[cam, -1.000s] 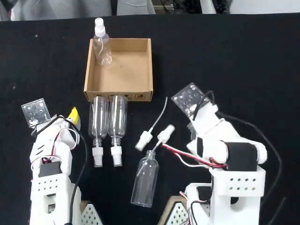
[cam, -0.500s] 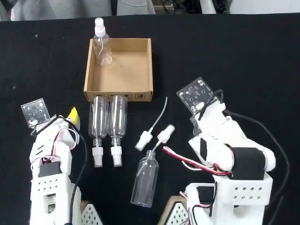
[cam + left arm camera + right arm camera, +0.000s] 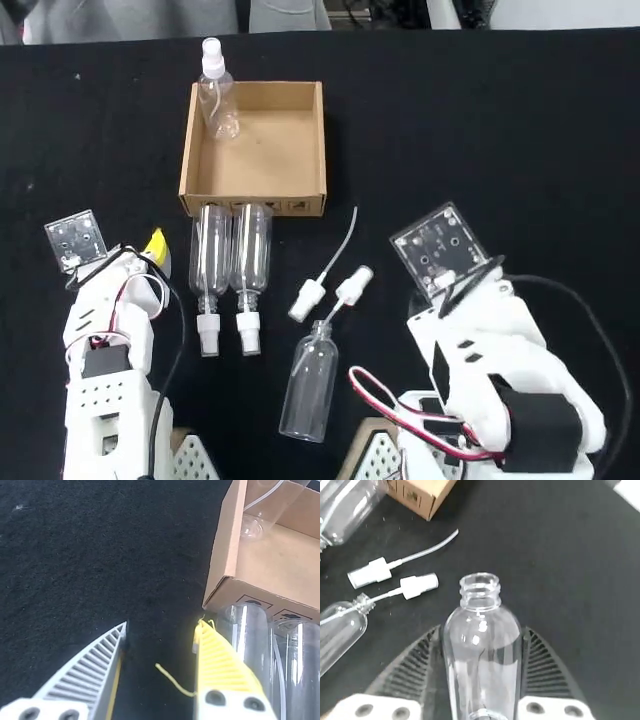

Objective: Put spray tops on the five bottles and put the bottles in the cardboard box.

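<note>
Sitting inside right tool (image 3: 481, 630), uncapped bottle (image 3: 482, 655), neck protruding

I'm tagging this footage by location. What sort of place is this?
Likely a robotics lab or hobby bench: a small left arm and right arm sit at a black-covered table, with a box and clear bottles laid out like test props.
</note>
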`<state>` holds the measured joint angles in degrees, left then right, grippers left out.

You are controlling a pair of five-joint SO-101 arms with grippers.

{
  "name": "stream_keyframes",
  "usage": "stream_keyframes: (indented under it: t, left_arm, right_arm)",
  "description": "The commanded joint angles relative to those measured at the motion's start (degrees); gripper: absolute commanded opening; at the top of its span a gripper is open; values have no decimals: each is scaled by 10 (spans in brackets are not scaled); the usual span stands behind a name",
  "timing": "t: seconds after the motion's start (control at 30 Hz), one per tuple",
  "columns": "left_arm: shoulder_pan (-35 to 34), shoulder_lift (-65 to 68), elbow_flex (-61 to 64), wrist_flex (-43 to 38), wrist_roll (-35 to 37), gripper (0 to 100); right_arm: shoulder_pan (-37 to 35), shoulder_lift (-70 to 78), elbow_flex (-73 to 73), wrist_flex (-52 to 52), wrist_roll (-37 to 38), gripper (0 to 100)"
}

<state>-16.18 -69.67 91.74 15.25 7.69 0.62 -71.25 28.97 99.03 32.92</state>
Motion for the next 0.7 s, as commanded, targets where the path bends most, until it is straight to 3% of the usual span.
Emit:
stream_keyframes:
  t: [0.0,0.27,0.67]
  left_arm:
    - [-5,-11,-10,0,-4,209]
    - [-4,-11,-10,0,-4,209]
    - [-4,-11,-10,0,-4,210]
  right_arm:
    - [-9,-3,-20,-19,-11,116]
    - [-9,-3,91,-175,-53,71]
    - [-10,-3,176,-294,-154,67]
